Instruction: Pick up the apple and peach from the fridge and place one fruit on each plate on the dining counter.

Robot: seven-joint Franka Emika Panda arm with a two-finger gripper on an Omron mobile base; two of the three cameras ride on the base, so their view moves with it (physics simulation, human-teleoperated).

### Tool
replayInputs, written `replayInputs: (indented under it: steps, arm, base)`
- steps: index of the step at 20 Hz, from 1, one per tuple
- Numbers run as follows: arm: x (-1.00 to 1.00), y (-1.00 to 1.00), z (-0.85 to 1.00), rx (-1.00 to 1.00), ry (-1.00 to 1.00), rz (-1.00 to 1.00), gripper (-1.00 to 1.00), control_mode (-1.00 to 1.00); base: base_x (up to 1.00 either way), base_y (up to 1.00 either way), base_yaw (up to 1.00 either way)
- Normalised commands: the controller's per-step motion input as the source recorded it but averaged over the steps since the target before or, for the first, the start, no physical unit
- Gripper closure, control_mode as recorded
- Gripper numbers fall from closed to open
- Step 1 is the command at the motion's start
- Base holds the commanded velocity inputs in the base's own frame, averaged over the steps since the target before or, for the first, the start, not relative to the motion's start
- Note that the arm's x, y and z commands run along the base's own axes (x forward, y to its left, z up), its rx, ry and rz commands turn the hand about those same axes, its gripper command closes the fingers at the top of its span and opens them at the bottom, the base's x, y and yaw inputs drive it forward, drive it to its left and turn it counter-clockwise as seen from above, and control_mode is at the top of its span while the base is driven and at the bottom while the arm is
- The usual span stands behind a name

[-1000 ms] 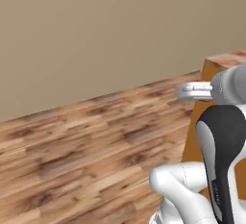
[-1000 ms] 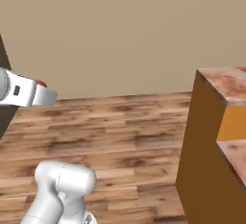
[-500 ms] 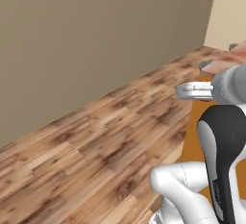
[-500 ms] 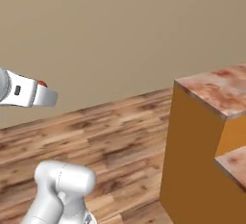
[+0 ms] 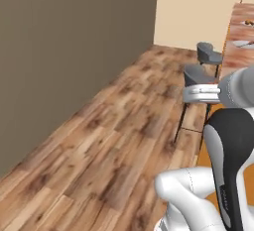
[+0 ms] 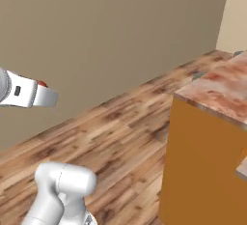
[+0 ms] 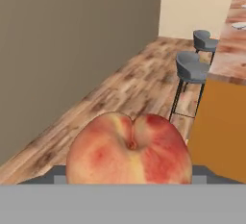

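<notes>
A large peach [image 7: 129,149], yellow with red blush, sits right in front of the hand camera and hides the fingertips, so my gripper is shut on it. In the right base view a red sliver of the peach [image 6: 42,83] peeks over the white hand, whose gripper [image 6: 52,97] is held high at the left. In the left base view the gripper [image 5: 191,94] points left at mid height. The dining counter [image 7: 225,122] with its orange front runs along the right, and a white plate [image 7: 239,25] lies far down its marbled top [image 5: 240,26]. The apple and the fridge are out of view.
Two grey bar stools [image 7: 191,69] [image 5: 208,52] stand against the counter's front. A plain dark-beige wall [image 5: 64,51] runs along the left, with a cream wall [image 7: 197,4] at the far end. A wood floor [image 5: 124,141] lies between wall and counter [image 6: 207,156].
The whole picture has swung: the base has turned, bringing the counter's length, the stools and the far wall into view. The arm keeps its pose with the peach held.
</notes>
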Motion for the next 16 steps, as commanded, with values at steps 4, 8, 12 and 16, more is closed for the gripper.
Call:
replayInputs:
  steps: [4,8,12,16]
  arm:
    - [0.0,0.0,0.0,0.0,0.0,0.0,1.0,1.0]
    - [0.0,0.0,0.0,0.0,0.0,0.0,1.0,1.0]
    - [0.0,0.0,0.0,0.0,0.0,0.0,1.0,1.0]
    - [0.0,0.0,0.0,0.0,0.0,0.0,1.0,1.0]
  base:
    - [1.0,0.63,-0.55]
    - [1.0,0.66,-0.55]
    - [1.0,0.67,-0.56]
    - [1.0,0.68,-0.57]
